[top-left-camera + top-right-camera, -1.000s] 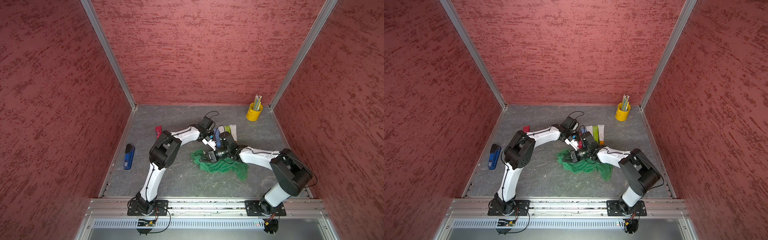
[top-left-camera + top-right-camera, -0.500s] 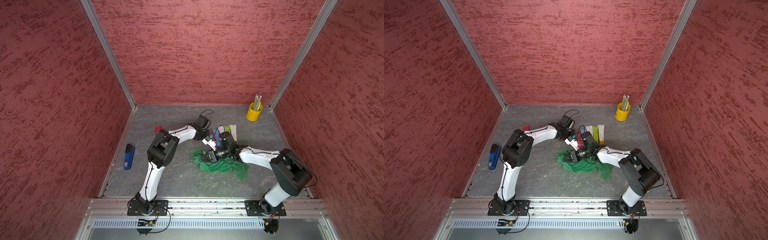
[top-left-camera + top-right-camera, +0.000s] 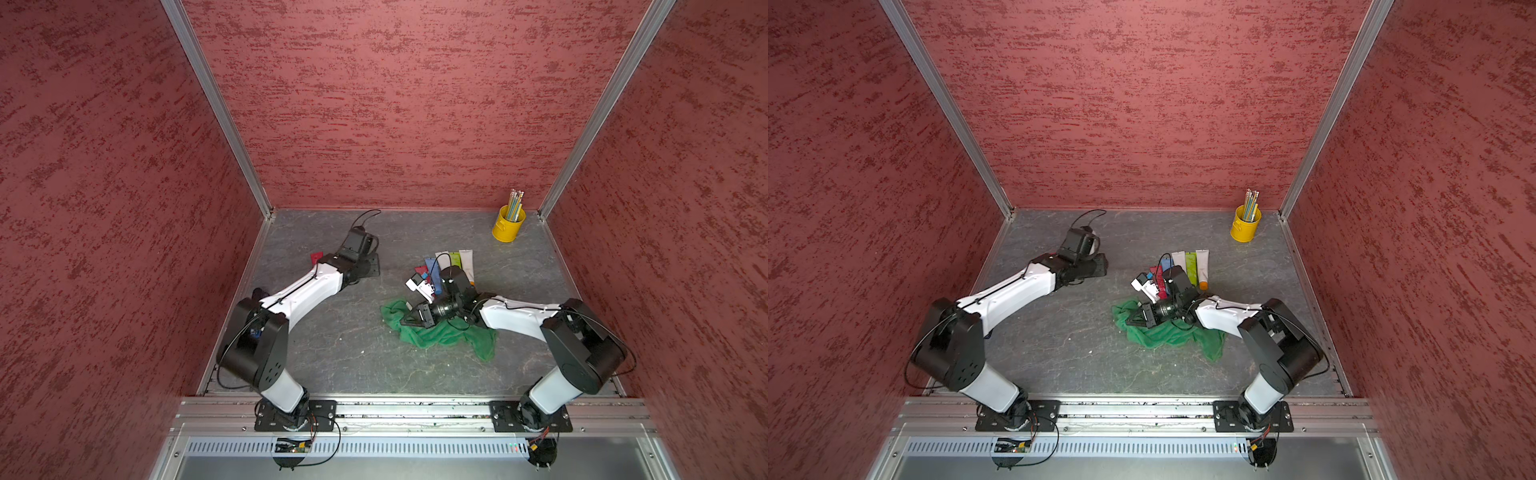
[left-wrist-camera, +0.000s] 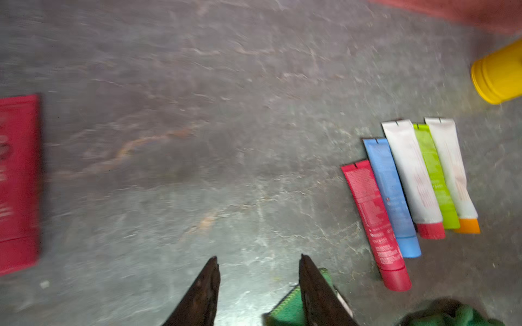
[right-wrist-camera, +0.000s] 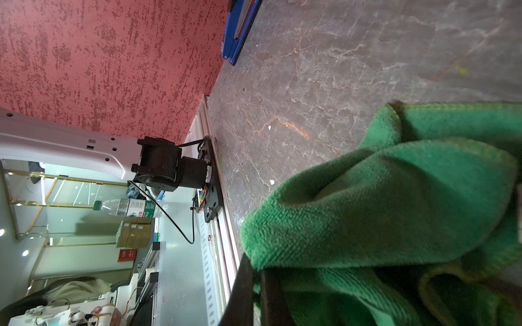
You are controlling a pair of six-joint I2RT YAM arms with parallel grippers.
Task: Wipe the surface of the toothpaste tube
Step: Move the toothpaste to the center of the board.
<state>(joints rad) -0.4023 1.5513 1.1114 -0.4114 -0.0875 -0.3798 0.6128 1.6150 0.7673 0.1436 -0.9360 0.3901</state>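
Right wrist view shows the right gripper (image 5: 255,285) clamped tight on a fold of the green cloth (image 5: 381,203), which lies bunched on the grey table (image 5: 339,56). Left wrist view shows the left gripper (image 4: 258,256) with fingers parted and empty above bare table. Beyond it, five toothpaste tubes (image 4: 409,175) lie side by side, caps toward the cloth. A yellow pencil cup (image 3: 508,226) stands in the far corner.

A robotics lab test cell: red textured panels (image 3: 395,104) framed by aluminium posts (image 3: 216,108) box in a grey stone-patterned surface (image 3: 345,345), with robot arms (image 3: 303,291) bolted to a rail (image 3: 415,409). Outside it (right wrist view) are a water bottle (image 5: 127,208) and stacked cartons (image 5: 134,234).
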